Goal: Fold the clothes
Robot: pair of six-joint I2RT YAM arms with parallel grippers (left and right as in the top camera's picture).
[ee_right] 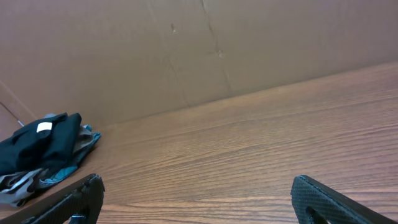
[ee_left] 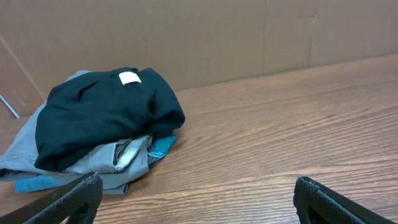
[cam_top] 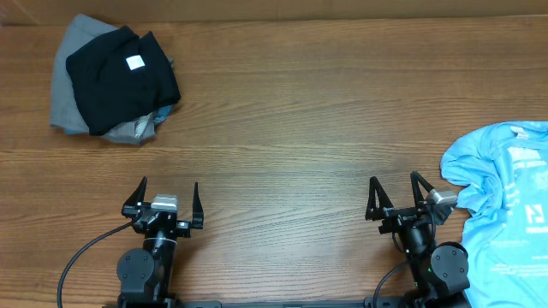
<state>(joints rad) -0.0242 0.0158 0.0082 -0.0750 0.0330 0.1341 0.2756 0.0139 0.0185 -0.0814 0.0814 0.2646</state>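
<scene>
Nearest our lenses, the left gripper [cam_top: 169, 184] and right gripper [cam_top: 394, 180] sit low in the frame, jaws spread wide with nothing between them. We see the light blue T-shirt [cam_top: 505, 201] crumpled at the lower right edge, partly cut off, its bunched side just beside the right gripper. We judge it light, limp and prone to drag and wrinkle, so we would pinch a single layer at an outer edge near the collar, one hold per arm. Well apart, upper left, a black garment [cam_top: 120, 77] lies atop a grey garment [cam_top: 68, 85] on the wooden worktop [cam_top: 300, 111].
</scene>
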